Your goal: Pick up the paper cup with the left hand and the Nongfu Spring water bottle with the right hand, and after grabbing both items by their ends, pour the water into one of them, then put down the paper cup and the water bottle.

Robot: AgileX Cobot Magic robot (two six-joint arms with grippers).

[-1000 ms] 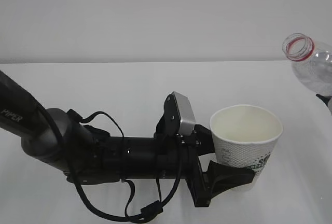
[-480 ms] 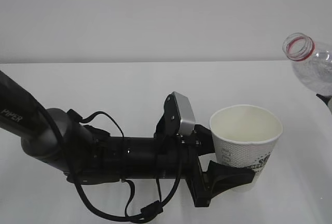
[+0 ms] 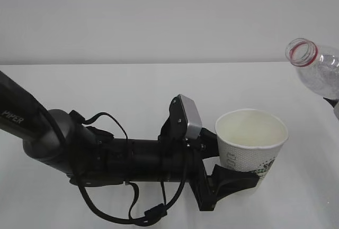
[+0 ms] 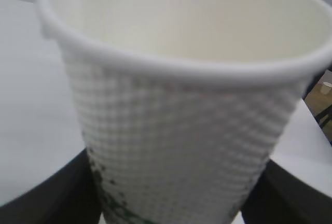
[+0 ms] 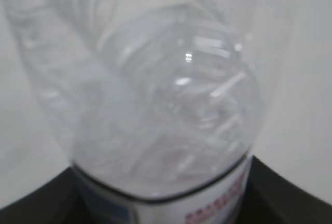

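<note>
White table [image 3: 132, 88] stretches back to a pale wall. At the near right, the left hand's pincer [image 3: 233, 178] is clamped on the lower part of the paper cup [image 3: 249, 147], which stands upright with its mouth open. At the far right edge, the Nongfu Spring water bottle [image 3: 318, 70] tilts, its capless neck pointing up-left, above and apart from the cup. The right hand's pincer [image 5: 166, 203] grips the bottle at its labelled part.
</note>
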